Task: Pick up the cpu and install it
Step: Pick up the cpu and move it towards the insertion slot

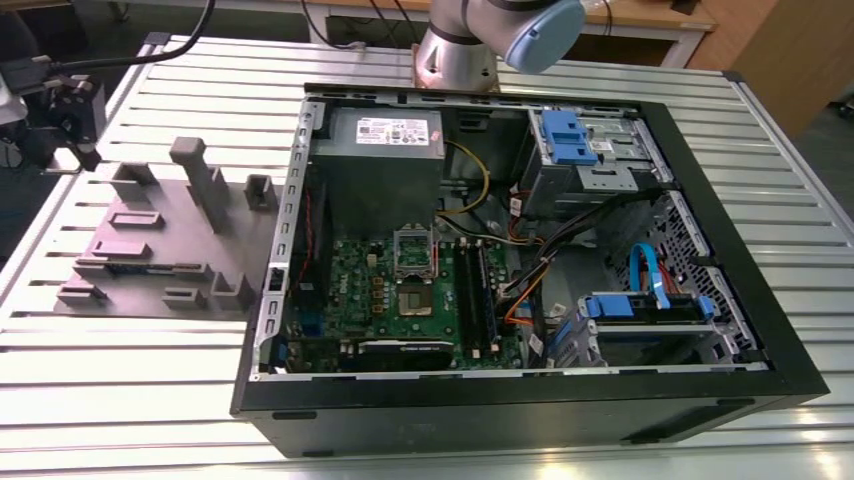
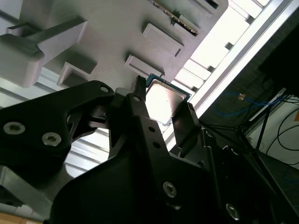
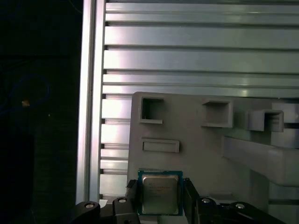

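The cpu [image 3: 160, 193] is a small square chip with a silvery top and a thin green rim. It sits between my gripper's [image 3: 161, 186] two black fingers [image 3: 189, 198], which press on its opposite edges. In the second wrist view the cpu [image 2: 164, 99] hangs in the gripper [image 2: 163, 100] above a corner of the grey fixture [image 2: 117, 32] and the table's slats. In the exterior view my arm's dark wrist end [image 1: 60, 115] is at the far left, beside the fixture [image 1: 160, 240]. The green motherboard [image 1: 387, 310] lies in the open computer case [image 1: 534, 400], its square socket [image 1: 416, 298] uncovered.
The grey fixture plate [image 3: 196, 140] carries raised blocks and pockets under the gripper. The black case's wall [image 1: 274, 300] stands between fixture and motherboard. Inside are a power supply [image 1: 380, 140], blue drive bays [image 1: 567, 135] and loose cables [image 1: 561, 250]. The arm's base [image 1: 461, 50] stands behind the case.
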Robot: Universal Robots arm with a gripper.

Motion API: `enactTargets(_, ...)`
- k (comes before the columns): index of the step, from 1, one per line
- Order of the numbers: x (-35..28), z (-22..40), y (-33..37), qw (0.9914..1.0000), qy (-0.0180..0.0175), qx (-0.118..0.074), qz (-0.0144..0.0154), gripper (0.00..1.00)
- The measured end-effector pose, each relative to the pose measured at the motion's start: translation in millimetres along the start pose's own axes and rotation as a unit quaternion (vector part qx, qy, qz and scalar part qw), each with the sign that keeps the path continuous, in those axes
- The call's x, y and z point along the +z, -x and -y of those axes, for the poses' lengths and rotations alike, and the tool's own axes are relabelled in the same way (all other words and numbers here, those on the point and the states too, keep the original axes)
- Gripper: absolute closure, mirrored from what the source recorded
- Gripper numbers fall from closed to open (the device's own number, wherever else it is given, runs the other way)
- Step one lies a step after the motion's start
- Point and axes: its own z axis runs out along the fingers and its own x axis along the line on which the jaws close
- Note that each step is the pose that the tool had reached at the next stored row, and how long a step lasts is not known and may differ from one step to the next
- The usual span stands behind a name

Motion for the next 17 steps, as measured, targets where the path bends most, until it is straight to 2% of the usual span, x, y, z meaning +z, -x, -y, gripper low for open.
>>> enactTargets(8, -3.1, -0.1, 0.0, 1.0, -0.0003, 0.0, 0.0, 0.53)
enactTargets(13, -7.6, -0.3, -0.1, 1.0, -0.0026, 0.0, 0.0, 0.53)
enactTargets(16, -13.3, -0.6, -0.2, 0.99999, -0.0033, 0.0, 0.0, 0.53)
enactTargets(17, -25.5, -1.2, -0.5, 0.99999, -0.0039, 0.0, 0.0, 0.53)
